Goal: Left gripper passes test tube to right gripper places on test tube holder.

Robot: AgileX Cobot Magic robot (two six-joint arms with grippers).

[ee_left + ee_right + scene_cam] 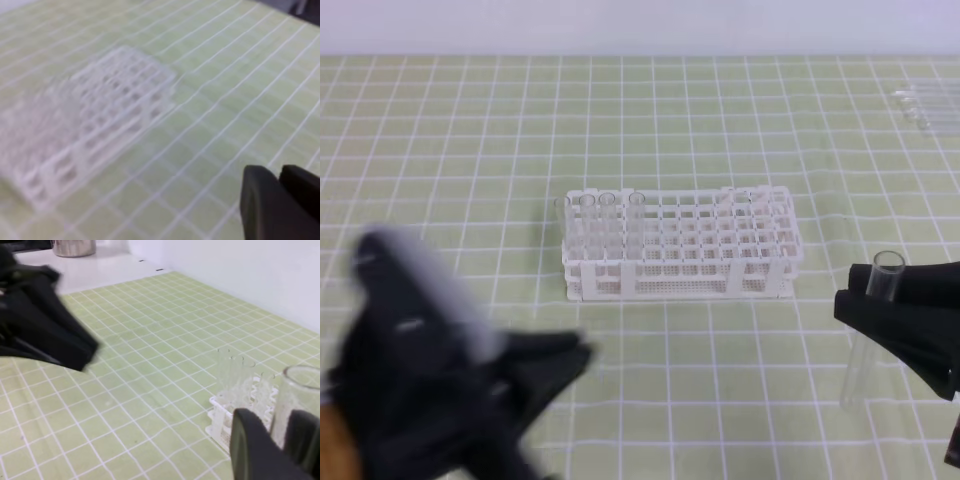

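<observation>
Test tube (pixel 873 320) stood upright in the right hand (pixel 868 300), whose black fingers were clamped on its upper part, the open rim showing just above them and the clear body hanging below toward the bench (pixel 720 130). In the right wrist view the tube (pixel 300 405) sat between the two dark fingers (pixel 255 450), with the rack just beyond. The left hand (pixel 545 375) was low on the left of the high view, well apart from the tube and smeared by motion (too blurred to tell its opening there); in its own wrist view its fingertips (pixel 265 200) were close together with nothing between them. The white test tube holder (pixel 680 250) stood mid-bench between the two hands, with several clear tubes (pixel 595 225) upright in holes at its left end. More clear tubes (pixel 925 105) lay at the far right of the green gridded bench.
</observation>
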